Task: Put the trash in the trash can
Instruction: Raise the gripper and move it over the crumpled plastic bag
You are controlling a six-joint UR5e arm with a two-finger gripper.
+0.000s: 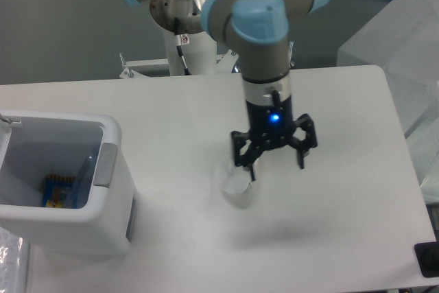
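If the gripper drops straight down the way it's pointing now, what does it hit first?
Probably the wrapper or the bare table beside it. The open gripper points down with one finger over the wrapper's upper right edge; depth is unclear from this single view.
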